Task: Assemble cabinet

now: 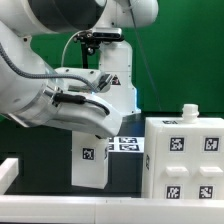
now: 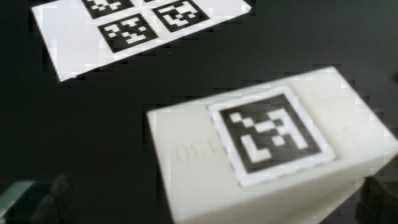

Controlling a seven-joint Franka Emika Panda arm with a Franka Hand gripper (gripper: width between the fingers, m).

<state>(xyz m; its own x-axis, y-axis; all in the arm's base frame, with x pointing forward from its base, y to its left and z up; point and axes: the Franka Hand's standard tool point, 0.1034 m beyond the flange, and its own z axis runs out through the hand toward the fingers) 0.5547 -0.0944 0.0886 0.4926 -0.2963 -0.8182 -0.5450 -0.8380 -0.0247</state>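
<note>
Showing only square black-and-white tags, no writing: cabinet (image 1: 184, 155), marker board (image 2: 125, 30).

From my station, the white boxy plastic-looking cabinet (image 1: 185, 155) looked smooth and matt, the robot's white arm shell (image 1: 60, 60) was glossy, and the thin flat white marker board (image 2: 134, 30) seemed paper-like.

Arm bent low, hand (image 1: 95, 125) spread wide
</note>
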